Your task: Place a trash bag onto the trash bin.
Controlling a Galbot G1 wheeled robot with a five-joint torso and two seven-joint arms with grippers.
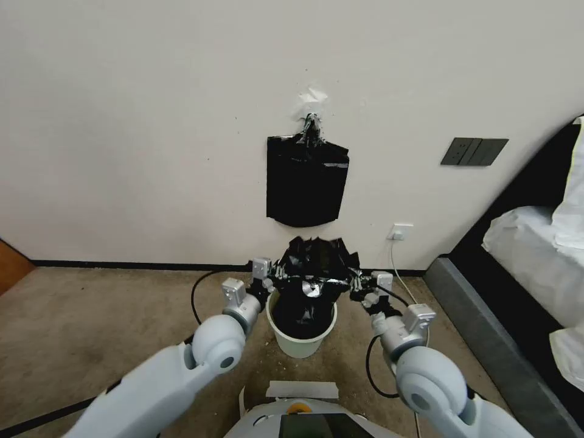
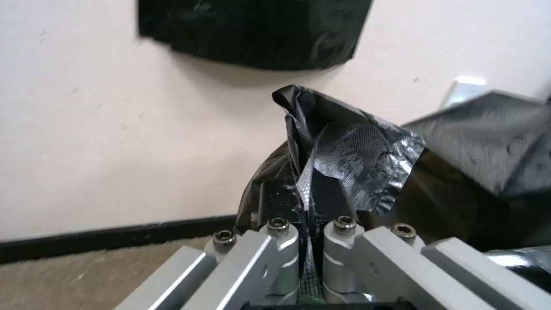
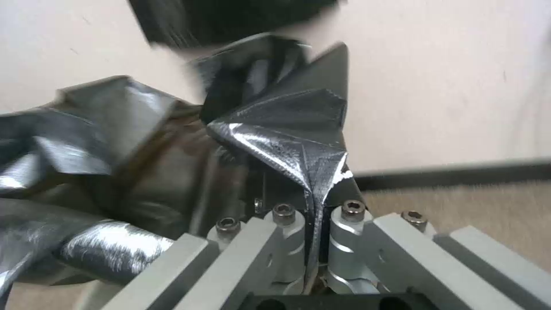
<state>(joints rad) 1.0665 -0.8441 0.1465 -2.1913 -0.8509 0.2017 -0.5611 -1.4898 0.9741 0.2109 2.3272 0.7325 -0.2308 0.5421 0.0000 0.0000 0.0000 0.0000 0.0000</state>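
Note:
The cream-white trash bin [image 1: 300,344] stands on the carpet by the wall, between my two arms. The glossy black trash bag [image 1: 314,267] is stretched open above its rim, and its lower part hangs down inside the bin. My left gripper [image 1: 271,281] is shut on the bag's left edge, with the film [image 2: 344,168] pinched between its jaws [image 2: 311,232]. At the bag's right edge my right gripper [image 1: 361,286] is shut as well, creased film [image 3: 292,129] rising from between its jaws [image 3: 317,224].
A flat black pack [image 1: 307,180] hangs on the wall above the bin. A wall socket [image 1: 401,231] with a white cable sits low to the right, with a dark switch plate [image 1: 474,151] higher up. A bed with white bedding [image 1: 535,261] stands at the right. Black cables loop from my arms.

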